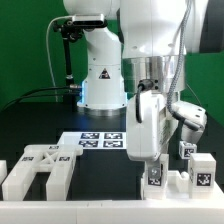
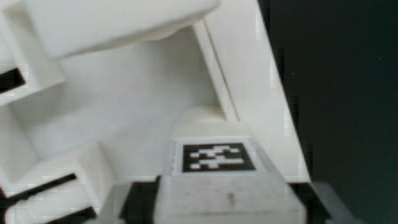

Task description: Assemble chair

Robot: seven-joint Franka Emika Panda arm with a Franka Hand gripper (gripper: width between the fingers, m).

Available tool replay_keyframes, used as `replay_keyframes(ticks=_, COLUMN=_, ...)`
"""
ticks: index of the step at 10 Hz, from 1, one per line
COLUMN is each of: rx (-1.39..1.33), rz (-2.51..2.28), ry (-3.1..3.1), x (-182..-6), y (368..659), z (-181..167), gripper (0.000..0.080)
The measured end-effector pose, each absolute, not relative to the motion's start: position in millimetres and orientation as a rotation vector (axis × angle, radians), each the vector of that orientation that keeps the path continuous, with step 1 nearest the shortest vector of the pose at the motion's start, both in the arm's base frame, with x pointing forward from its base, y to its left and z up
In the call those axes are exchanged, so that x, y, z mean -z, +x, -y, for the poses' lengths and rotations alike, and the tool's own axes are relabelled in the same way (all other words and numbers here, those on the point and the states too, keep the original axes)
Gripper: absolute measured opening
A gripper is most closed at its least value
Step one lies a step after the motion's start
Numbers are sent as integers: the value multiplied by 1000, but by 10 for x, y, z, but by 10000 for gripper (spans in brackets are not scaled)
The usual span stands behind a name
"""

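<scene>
Closest to the exterior camera, a white slotted frame lies on the black table, at the exterior view's left. Toward the right, the claw points straight down and is open around a small tagged white block (the wrist view shows its tag between the grey fingers). More tagged white pieces sit just beside the block, on the exterior view's right. Behind them lies the marker board, in front of the arm's base.
</scene>
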State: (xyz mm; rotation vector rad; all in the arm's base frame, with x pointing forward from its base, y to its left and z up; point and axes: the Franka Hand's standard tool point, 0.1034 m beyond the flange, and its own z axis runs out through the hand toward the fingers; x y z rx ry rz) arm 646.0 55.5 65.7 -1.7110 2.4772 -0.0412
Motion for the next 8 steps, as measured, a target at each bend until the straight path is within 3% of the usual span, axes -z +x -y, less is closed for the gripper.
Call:
replay_keyframes(ticks=1, rx=44, rz=-2454, ry=-1745, x=-656, y=6460, z=-555, gripper=359)
replay_keyframes(ticks=2, rx=51, rz=-2398, ry=-1824, x=-656, y=6459, z=-565, gripper=550)
replay_keyframes(ticks=3, rx=77, rz=-2219, ry=-2032, x=-661, y=6472, z=-592, gripper=550)
replay_keyframes(ticks=4, rx=111, rz=-1989, ry=-2253, x=-656, y=6476, z=-604, gripper=631)
replay_keyframes(ticks=8, rx=149, rz=-1612, ry=-2555, x=-638, y=6454, z=-574, gripper=649)
